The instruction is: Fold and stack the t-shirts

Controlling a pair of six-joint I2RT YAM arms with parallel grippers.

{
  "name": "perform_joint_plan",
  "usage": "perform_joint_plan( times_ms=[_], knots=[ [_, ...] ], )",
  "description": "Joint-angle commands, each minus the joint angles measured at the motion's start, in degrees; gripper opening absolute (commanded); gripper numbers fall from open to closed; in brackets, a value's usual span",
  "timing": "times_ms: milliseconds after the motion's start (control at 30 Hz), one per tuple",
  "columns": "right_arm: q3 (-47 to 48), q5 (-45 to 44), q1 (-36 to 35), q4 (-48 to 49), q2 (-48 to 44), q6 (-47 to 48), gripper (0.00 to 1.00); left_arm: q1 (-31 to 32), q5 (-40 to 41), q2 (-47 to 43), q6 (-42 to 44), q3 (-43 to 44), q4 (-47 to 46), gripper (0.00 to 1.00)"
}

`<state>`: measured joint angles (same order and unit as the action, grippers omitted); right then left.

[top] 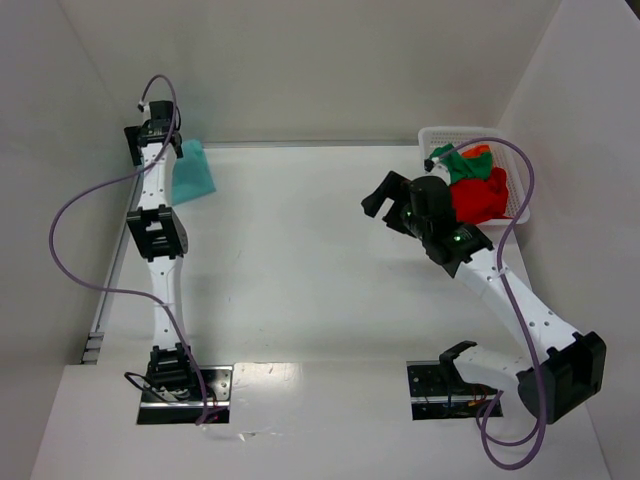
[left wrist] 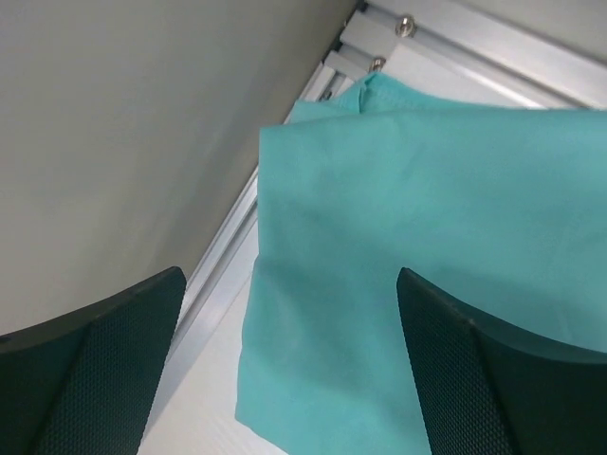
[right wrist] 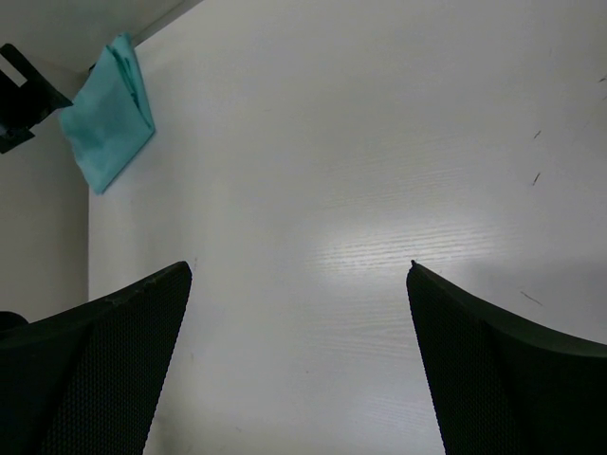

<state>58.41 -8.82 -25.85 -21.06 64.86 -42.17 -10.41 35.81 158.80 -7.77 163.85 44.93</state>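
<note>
Here, folded teal t-shirt (left wrist: 427, 237) below spread left fingers (left wrist: 95, 379).

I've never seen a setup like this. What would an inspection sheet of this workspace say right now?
Surface: white table, bare in the middle.
Job's things: teal t-shirt folded at the far left corner; red t-shirt, green t-shirt and orange t-shirt bunched in the white basket at far right.
Clutter: nothing seen.
Grippers: left gripper open above the teal t-shirt; right gripper open over bare table.
Cables: purple cables looping along both arms.
Surroundings: white walls; metal rail by the left wall.
</note>
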Motion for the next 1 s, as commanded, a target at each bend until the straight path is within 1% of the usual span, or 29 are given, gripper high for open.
perform_joint_plan(
  times_ms=[0,100,133,167,233,267,367,467,500,533,600,633,667,700,733,767,800,833,867,933,967],
  knots=[
    [-1.19,-0.15,0.27,2.25,-2.63,-0.37,1.0,0.31,1.28,-2.96,-0.84,3.58,0.6,1.0],
    [-1.72,0.47,0.27,3.48,-3.94,-0.37,1.0,0.31,1.28,-7.53,-1.37,3.58,1.3,1.0],
    [-2.25,0.99,0.27,3.48,-4.82,-0.37,1.0,0.31,-0.38,-8.93,-1.37,2.28,1.91,1.0],
    [-2.77,1.0,0.27,4.0,-5.35,-0.37,1.0,0.31,-4.4,-11.47,-2.68,1.57,2.53,1.0],
    [-3.3,1.61,0.27,4.01,-6.14,0.25,1.0,0.92,-8.81,-14.64,-4.0,0.07,3.67,1.0],
    [-3.31,2.22,0.27,4.01,-7.02,0.77,1.0,0.92,-12.31,-15.44,-5.23,-1.41,5.07,1.0],
    [-3.31,2.93,0.27,4.01,-7.64,3.4,1.0,4.25,-15.33,-17.46,-6.37,-4.41,7.27,1.0],
    [-2.26,2.76,0.27,4.01,-7.03,5.43,1.0,6.97,-19.19,-20.44,-7.6,-10.11,7.81,1.0],
    [-1.47,2.75,0.27,4.01,-6.07,6.57,1.0,7.51,-21.9,-21.59,-8.13,-12.39,7.2,1.0],
    [-1.46,2.75,0.27,4.01,-6.06,6.58,1.0,7.51,-23.32,-24.56,-8.66,-18.51,6.24,1.0],
    [-0.84,2.14,0.27,4.01,-4.66,7.71,1.0,8.91,-25.69,-28.35,-9.54,-26.35,1.06,1.0],
    [-0.24,2.14,0.27,4.79,-4.66,7.72,1.0,8.92,-28.66,-33.24,-10.24,-30.91,-1.14,1.0],
    [-0.23,2.14,0.27,5.32,-4.05,7.72,1.0,9.44,-29.91,-36.16,-10.86,-40.88,-6.2,1.0],
    [1.08,2.14,0.88,5.33,-4.04,7.72,1.0,9.45,-31.14,-39.24,-11.65,-46.37,-9.04,1.0],
    [1.7,2.14,0.88,5.33,-2.65,7.72,1.0,9.97,-34.46,-45.53,-12.44,-51.74,-11.94,1.0],
    [2.49,2.14,1.49,4.72,-1.68,8.5,1.0,9.98,-35.19,-48.64,-13.31,-56.92,-17.45,0.99],
    [3.97,2.84,2.54,4.71,-0.71,9.03,1.0,9.98,-35.81,-51.46,-14.19,-66.29,-20.03,0.99],
    [4.86,3.36,2.55,3.84,1.47,10.34,1.0,9.98,-36.68,-56.1,-15.33,-70.29,-22.49,0.99],
    [5.74,3.37,3.42,3.31,2.54,11.05,1.0,9.98,-37.21,-57.89,-16.22,-73.47,-25.73,0.99],
    [8.29,3.9,4.22,2.69,5.0,12.63,1.0,9.98,-37.83,-61.14,-17.45,-77.96,-27.78,0.99],
    [9.51,3.9,4.75,1.56,7.62,14.03,1.0,9.98,-38.36,-62.03,-19.02,-81.37,-29.62,0.99]
  ],
)
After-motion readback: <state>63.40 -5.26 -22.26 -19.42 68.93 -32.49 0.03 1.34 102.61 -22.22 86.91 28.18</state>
